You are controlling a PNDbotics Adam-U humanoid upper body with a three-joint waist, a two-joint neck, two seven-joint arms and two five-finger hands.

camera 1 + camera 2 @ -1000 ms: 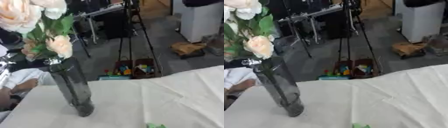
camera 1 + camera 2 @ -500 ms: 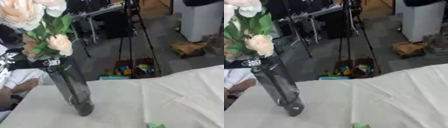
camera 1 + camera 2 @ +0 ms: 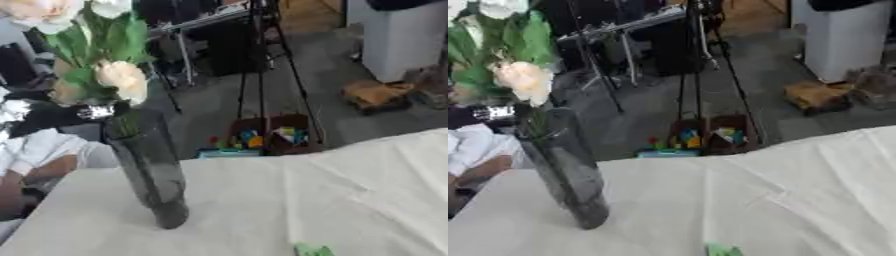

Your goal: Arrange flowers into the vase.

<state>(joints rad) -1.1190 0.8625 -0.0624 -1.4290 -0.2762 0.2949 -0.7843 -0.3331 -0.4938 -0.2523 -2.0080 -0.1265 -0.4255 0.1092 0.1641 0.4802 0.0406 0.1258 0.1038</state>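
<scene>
Cloth-covered table [image 3: 350, 200] bears tilted vase [image 3: 150, 167]; tripod [image 3: 267, 75] beyond.

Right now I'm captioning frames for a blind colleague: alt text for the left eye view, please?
A tall dark glass vase holding cream flowers with green leaves stands tilted on a white cloth-covered table. A small green scrap lies at the near edge; only the left robot hand shows, in part, beside the vase mouth.

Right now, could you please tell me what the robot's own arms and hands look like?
Only a black part with a small silvery patch shows at the left beside the vase mouth, probably the left robot hand. The right one is out of view.
</scene>
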